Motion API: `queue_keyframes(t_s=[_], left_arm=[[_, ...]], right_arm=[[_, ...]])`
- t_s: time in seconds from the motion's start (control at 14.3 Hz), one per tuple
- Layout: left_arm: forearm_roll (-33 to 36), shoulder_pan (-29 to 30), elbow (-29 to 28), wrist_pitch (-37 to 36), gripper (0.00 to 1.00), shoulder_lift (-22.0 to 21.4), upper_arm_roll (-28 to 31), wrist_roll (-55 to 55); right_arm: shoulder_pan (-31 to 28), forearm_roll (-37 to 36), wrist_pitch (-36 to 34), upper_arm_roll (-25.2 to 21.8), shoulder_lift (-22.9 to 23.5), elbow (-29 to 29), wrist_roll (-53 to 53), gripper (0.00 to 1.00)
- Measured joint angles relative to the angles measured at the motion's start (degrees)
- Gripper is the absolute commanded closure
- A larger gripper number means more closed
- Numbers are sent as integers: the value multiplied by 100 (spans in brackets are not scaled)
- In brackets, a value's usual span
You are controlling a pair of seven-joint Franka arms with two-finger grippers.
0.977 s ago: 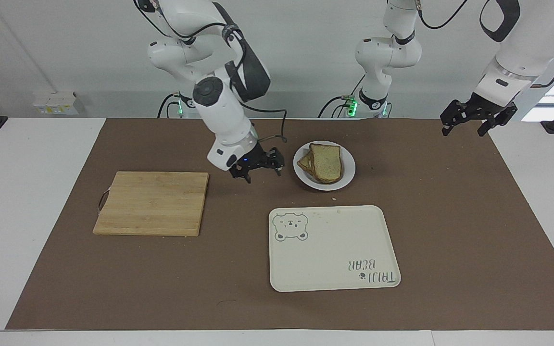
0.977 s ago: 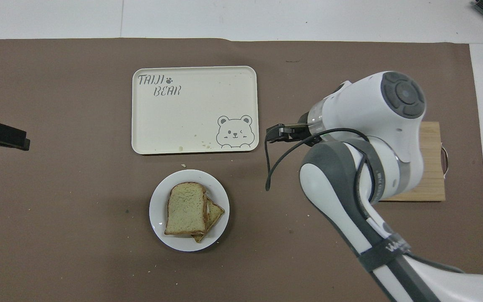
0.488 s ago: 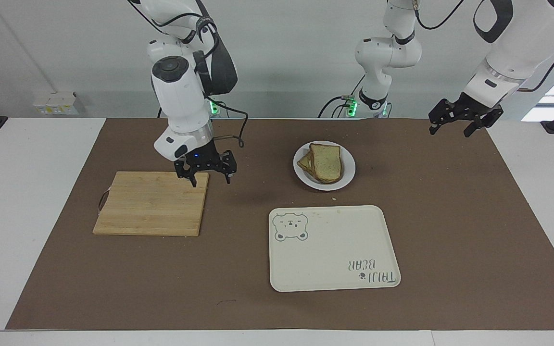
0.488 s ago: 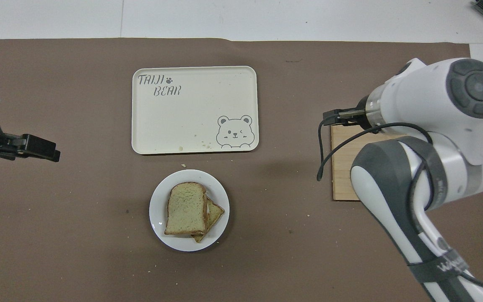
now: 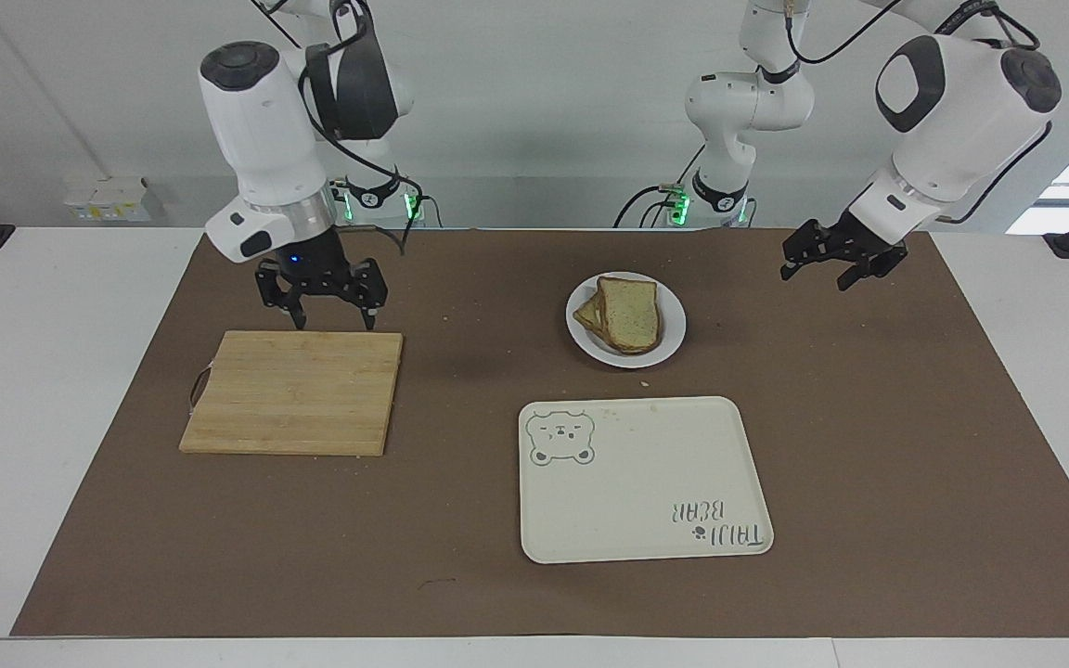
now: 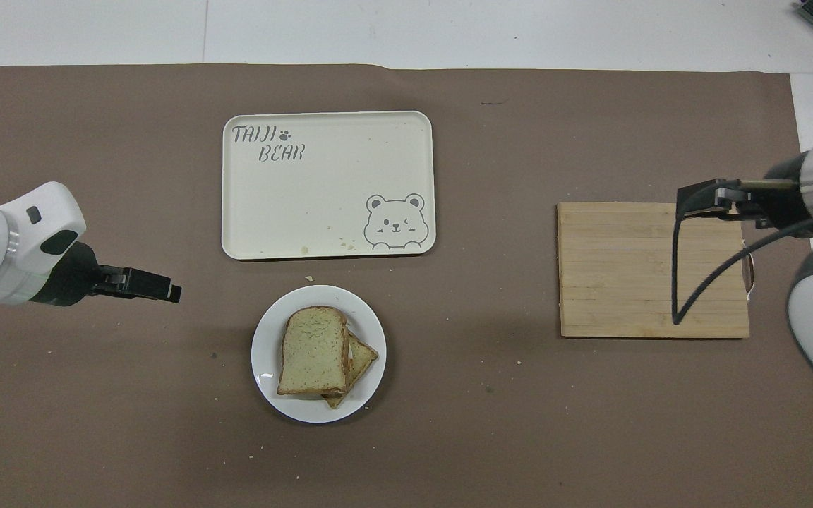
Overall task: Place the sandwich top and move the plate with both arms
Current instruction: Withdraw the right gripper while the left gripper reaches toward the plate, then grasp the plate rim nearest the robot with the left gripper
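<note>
The sandwich top (image 5: 632, 311), a pale slice with a brown crust, lies on the white plate (image 5: 671, 323), on top of a toasted slice whose corner sticks out beside it. In the overhead view the slice (image 6: 313, 349) sits on the plate (image 6: 265, 339) the same way. My right gripper (image 5: 333, 325) is open and empty over the cutting board; it also shows in the overhead view (image 6: 692, 200). My left gripper (image 5: 817, 274) is open and empty, up in the air over the mat toward the left arm's end, apart from the plate; it also shows in the overhead view (image 6: 166, 289).
A cream tray with a bear drawing (image 5: 646, 482) lies farther from the robots than the plate (image 6: 322, 183). A wooden cutting board (image 5: 293, 394) lies toward the right arm's end (image 6: 625, 268). A brown mat (image 5: 869, 445) covers the table.
My right gripper has swung away from beside the plate to over the cutting board. My left gripper has moved in toward the plate and lowered a little.
</note>
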Motion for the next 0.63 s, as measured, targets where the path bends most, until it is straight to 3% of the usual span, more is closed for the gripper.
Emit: queue_keyframes(t_s=[0.28, 0.63], left_arm=[[-1086, -58, -1095, 854, 0, 70, -21, 952], [-2147, -247, -1847, 1371, 0, 295, -25, 1568]], right_arm=[[-441, -7, -505, -16, -136, 228, -157, 0], [-596, -6, -568, -6, -422, -81, -297, 0]])
